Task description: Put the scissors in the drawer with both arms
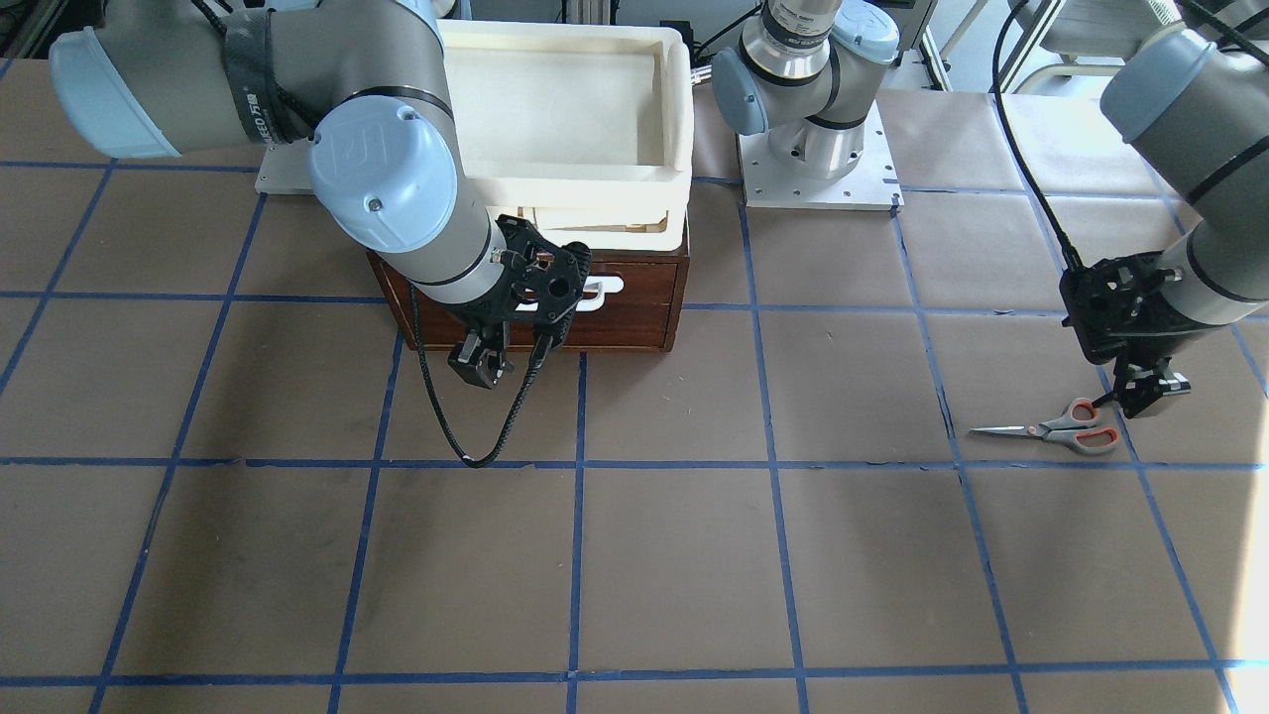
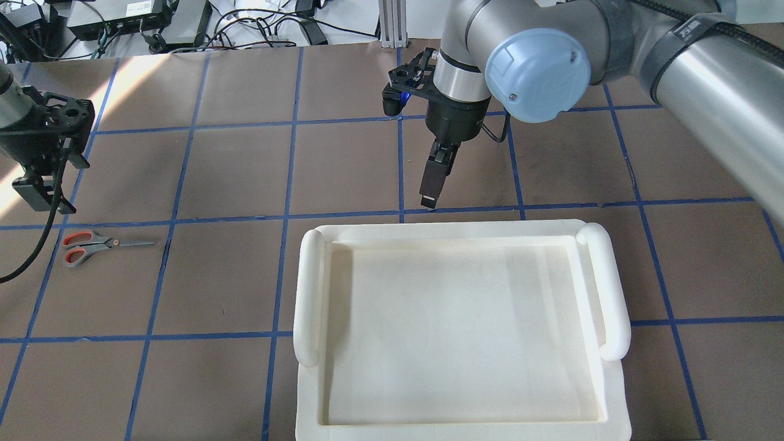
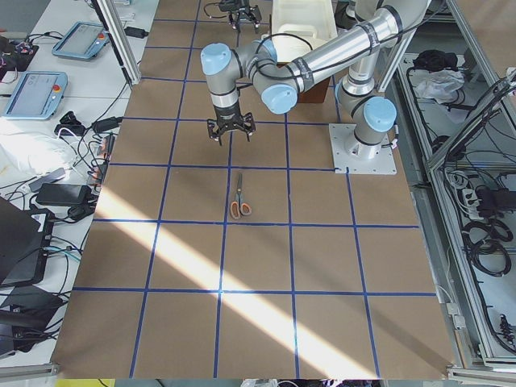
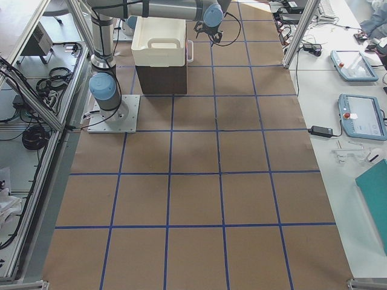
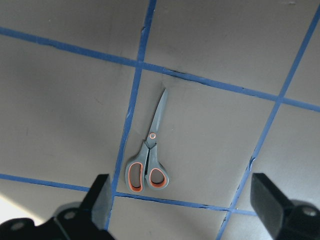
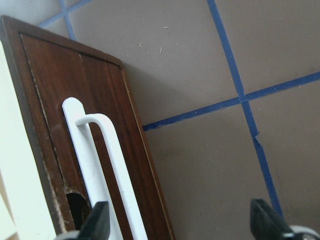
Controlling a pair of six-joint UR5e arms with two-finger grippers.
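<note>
The scissors lie flat on the brown table, shut, with grey handles and orange-red loops; they also show in the overhead view. My left gripper hovers above their handles, open and empty. Its wrist view shows the scissors between and beyond the two fingers. The dark brown drawer with its white bar handle looks shut. My right gripper hangs just in front of the handle, open and empty, and also shows in the overhead view.
A white foam tray sits on top of the drawer's box and hides the box from above. The arm bases stand behind it. A black cable loops down from the right wrist. Blue tape lines grid the table.
</note>
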